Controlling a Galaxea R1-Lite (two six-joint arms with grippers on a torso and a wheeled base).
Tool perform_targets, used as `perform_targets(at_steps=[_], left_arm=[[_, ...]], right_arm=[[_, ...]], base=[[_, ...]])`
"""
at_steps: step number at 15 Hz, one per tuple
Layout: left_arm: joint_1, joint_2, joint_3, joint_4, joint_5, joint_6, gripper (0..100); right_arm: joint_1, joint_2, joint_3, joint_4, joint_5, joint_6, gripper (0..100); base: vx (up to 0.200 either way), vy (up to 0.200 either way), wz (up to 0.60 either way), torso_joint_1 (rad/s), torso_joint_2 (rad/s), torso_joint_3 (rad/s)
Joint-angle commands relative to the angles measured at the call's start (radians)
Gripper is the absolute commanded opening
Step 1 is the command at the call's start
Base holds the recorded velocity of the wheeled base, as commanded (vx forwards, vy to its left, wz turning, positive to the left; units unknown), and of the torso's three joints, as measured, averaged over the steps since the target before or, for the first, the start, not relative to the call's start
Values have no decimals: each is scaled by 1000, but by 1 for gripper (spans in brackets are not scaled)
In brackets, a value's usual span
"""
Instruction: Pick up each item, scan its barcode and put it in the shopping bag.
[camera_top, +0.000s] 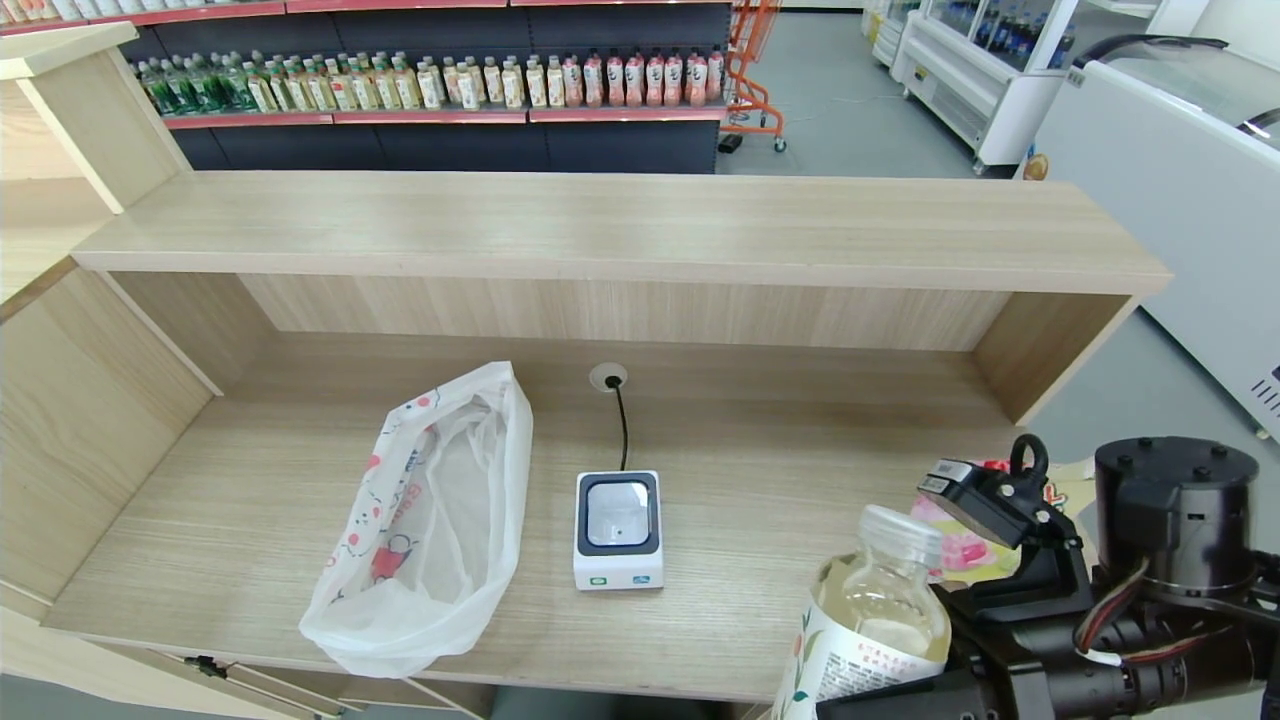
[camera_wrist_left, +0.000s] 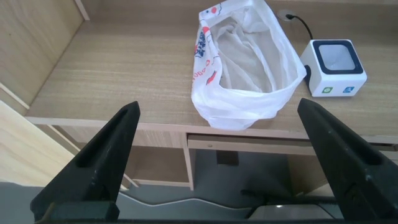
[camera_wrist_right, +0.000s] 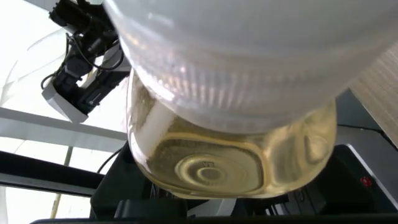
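The left end effector (camera_wrist_left: 219, 109) is open wide and has nothing in it. It hangs just off the near edge of the wooden surface (camera_top: 780, 470). The white shopping bag (camera_top: 420, 520) lies on the surface right in front of this end effector, and its mouth is open. The little white scanner (camera_top: 618, 528) sits just beside the bag, on the side toward the right arm. Its black cord (camera_top: 622, 425) runs to a hole (camera_top: 608, 377) in the surface. The bottle (camera_top: 885, 600) of yellow drink is up off the surface and tilted. The right end effector (camera_top: 900, 695) holds it by its lower part. A pink packet (camera_top: 960, 548) lies just behind that end effector.
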Motion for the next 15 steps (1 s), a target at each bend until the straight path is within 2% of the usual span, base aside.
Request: perform_targets(at_steps=[1, 15], left_arm=[[0, 0, 0, 0, 0, 0, 100], [0, 0, 0, 0, 0, 0, 100]], right_arm=[[7, -11, 2, 0, 0, 2, 0], [8, -41, 2, 5, -1, 6, 0]], base=[[0, 0, 0, 0, 0, 0], [0, 0, 0, 0, 0, 0]])
